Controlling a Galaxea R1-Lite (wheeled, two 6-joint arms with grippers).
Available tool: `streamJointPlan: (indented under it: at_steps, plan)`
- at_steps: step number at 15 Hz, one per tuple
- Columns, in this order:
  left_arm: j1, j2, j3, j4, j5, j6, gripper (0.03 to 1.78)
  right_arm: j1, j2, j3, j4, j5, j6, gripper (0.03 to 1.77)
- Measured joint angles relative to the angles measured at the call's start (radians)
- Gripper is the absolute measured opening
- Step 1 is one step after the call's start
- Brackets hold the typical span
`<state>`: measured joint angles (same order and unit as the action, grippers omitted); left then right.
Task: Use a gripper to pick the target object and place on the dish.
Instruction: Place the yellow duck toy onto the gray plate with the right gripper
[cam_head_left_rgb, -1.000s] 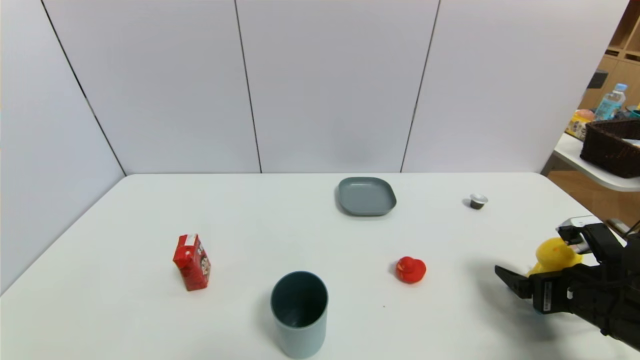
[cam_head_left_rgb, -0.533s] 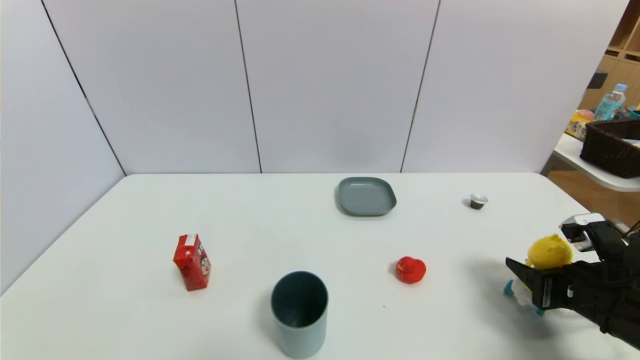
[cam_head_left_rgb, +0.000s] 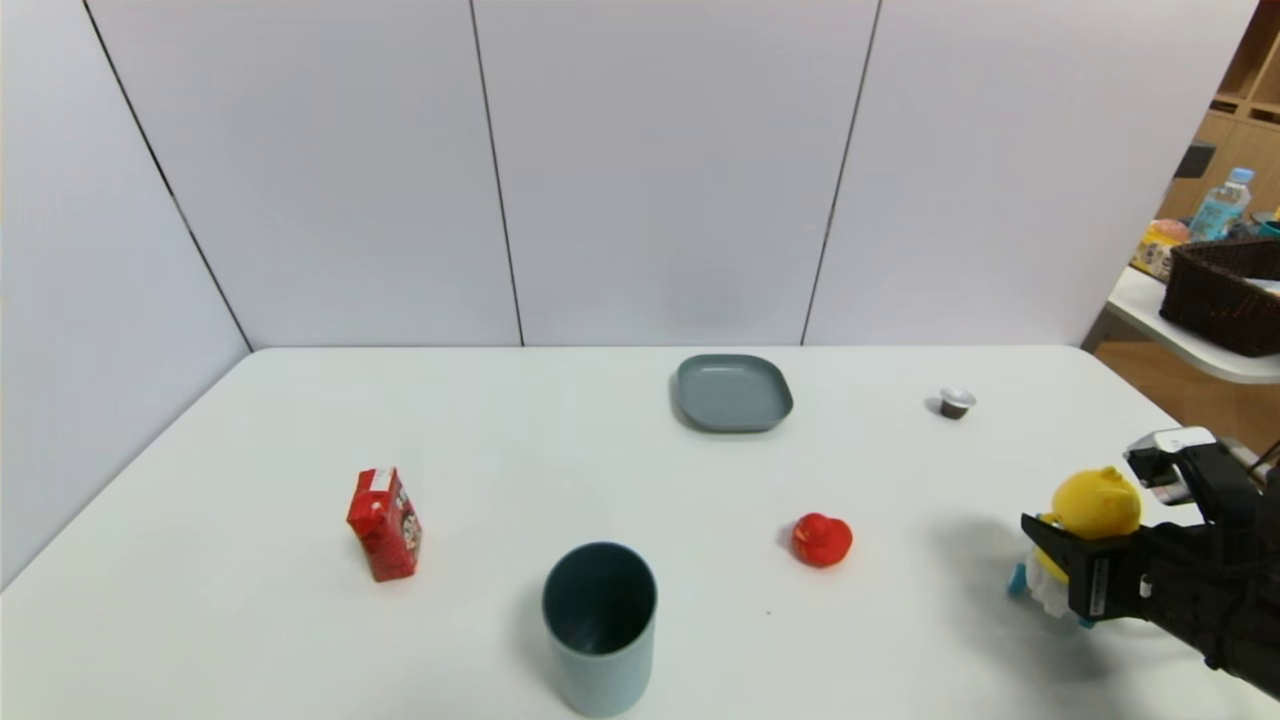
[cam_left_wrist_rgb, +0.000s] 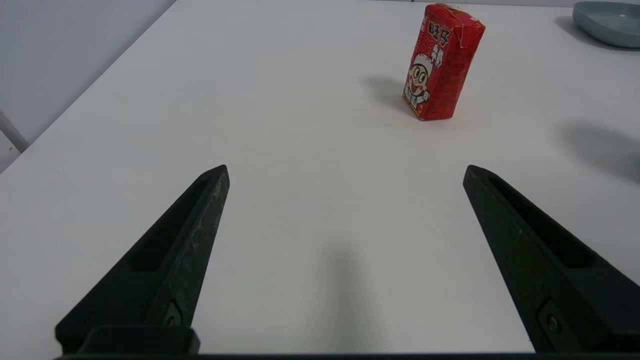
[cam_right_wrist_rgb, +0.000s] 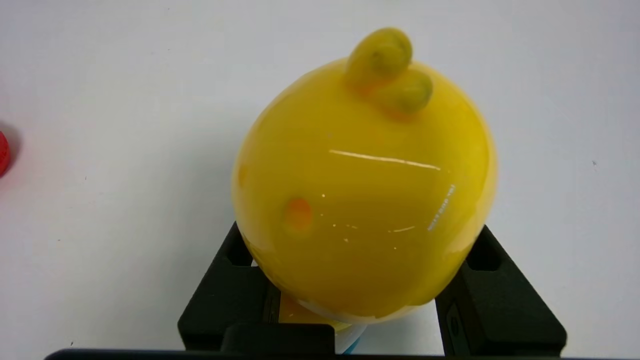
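Lining my right gripper (cam_right_wrist_rgb: 360, 225) around the toy (cam_head_left_rgb: 1095, 503) on the table (cam_head_left_rgb: 480, 440).
The toy sits between its jaws; I can't tell whether they grip it. Against a second ago, its white body shows more. My left gripper (cam_left_wrist_rgb: 345, 172) idles open above the table.

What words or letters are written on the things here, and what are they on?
"旺仔", the big letters on the red drink box.
The smaller white letters below it on that box: I can't make out all of them.
The tiny white print on the yellow toy's head: too small to read.
The label on the water bottle: too small to read.
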<state>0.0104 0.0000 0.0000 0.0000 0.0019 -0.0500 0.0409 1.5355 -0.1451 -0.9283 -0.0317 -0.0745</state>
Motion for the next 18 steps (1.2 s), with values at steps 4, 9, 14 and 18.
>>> streamJointPlan:
  at_steps: [4,9,14,18]
  plan:
    - [0.0,0.0,0.0,0.0,-0.001,0.0,1.69,0.0,-0.011,0.001,-0.046,0.0,0.0,0.75]
    - [0.0,0.0,0.0,0.0,0.0,0.0,1.69,0.001,-0.022,-0.006,-0.143,-0.003,0.032,0.34]
    - [0.0,0.0,0.0,0.0,-0.001,0.0,1.69,0.01,-0.031,-0.005,-0.147,-0.003,0.031,0.34]
    - [0.0,0.0,0.0,0.0,0.0,0.0,1.69,0.01,-0.043,-0.046,-0.169,-0.009,0.03,0.34]
